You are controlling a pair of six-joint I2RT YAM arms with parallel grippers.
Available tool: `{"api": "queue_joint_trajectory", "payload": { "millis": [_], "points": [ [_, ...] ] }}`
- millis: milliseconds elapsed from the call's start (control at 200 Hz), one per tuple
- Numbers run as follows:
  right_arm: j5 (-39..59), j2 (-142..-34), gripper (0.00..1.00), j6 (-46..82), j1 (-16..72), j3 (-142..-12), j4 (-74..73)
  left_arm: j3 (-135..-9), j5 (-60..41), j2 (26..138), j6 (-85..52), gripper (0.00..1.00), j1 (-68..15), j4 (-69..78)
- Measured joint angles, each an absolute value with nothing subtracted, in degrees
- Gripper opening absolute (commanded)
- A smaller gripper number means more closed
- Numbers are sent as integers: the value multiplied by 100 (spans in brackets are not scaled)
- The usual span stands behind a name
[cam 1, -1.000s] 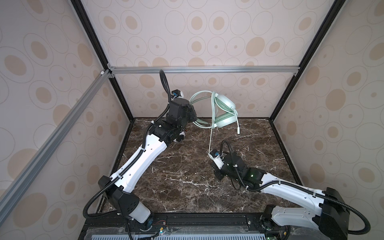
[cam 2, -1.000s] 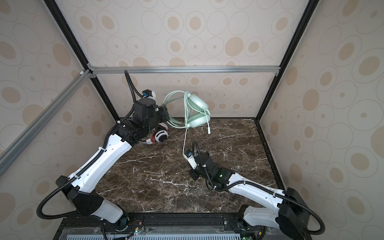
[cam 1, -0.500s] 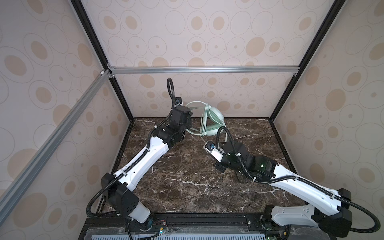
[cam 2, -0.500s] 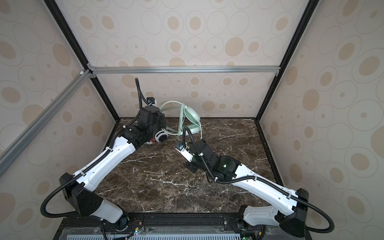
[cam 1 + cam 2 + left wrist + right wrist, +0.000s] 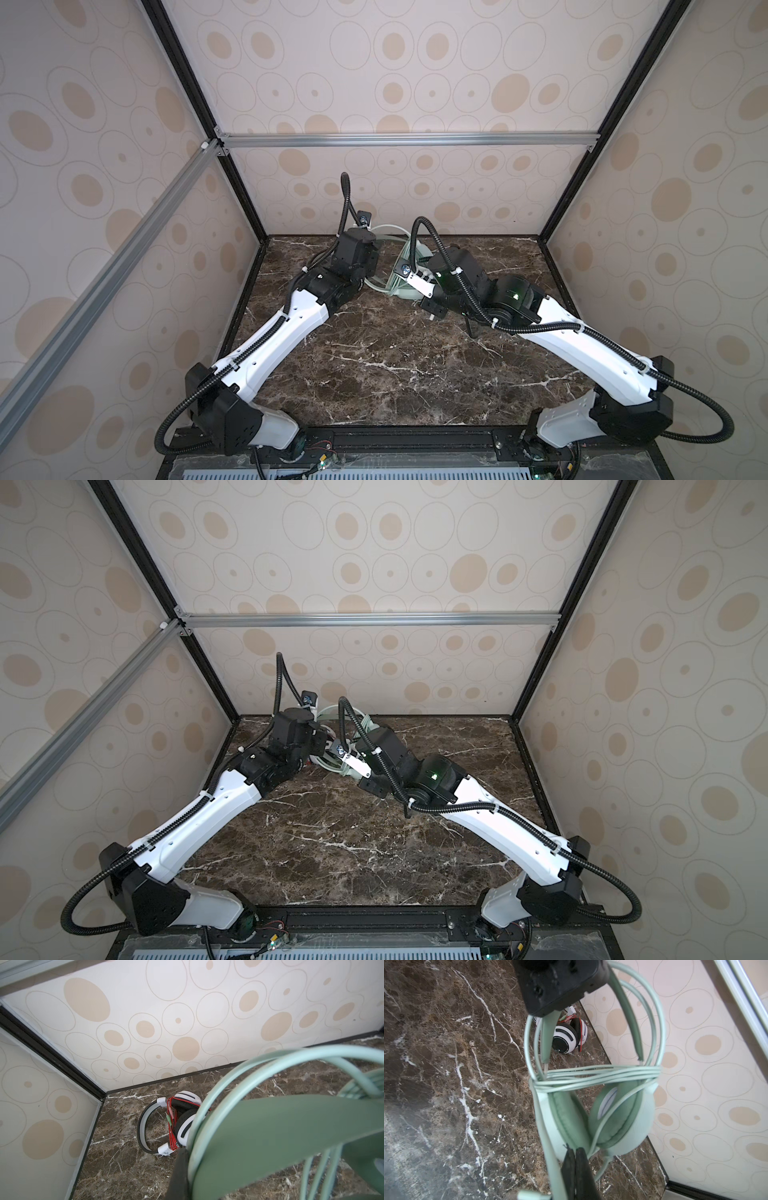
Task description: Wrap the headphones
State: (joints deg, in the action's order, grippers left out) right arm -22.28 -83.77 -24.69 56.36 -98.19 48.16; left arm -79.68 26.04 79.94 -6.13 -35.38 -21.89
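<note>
The mint-green headphones (image 5: 401, 291) hang low over the back middle of the marble table, between my two arms. Their pale green cable (image 5: 596, 1076) is wound several times round the cups. My left gripper (image 5: 187, 1154) is shut on the green headband (image 5: 627, 1014). My right gripper (image 5: 574, 1153) sits just under the ear cups, its jaws pressed together on a strand of the cable. The cable's plug end (image 5: 527, 1195) sticks out beside it. The white headphones (image 5: 185, 1124), wrapped in red cable, lie near the back left corner, apart from both grippers.
The back wall (image 5: 415, 191) stands close behind the headphones. The dark marble table (image 5: 395, 365) stretches toward the front. Black frame posts (image 5: 249, 208) mark the back corners, and an aluminium bar (image 5: 395, 139) crosses above.
The left arm has lowered the green headphones from high by the back wall to just above the table. The right arm has moved back and up to them, taking up the stretched cable.
</note>
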Motion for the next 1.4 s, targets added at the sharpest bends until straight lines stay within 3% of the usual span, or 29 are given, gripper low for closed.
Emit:
{"api": "queue_joint_trajectory", "payload": {
  "millis": [525,1070,1400],
  "points": [
    [-2504,-8759,3,-4224,4912,-10127,5170,-7057,1398,7393,-115,0,-3695,-1944],
    [-1184,-8493,4,-5196,3977,-9421,5109,-6879,82,7188,128,0,-3658,-1870],
    [-554,-8154,25,-5081,3647,-8875,4482,-6882,-342,7177,233,0,-3649,-2222]
  ]
}}
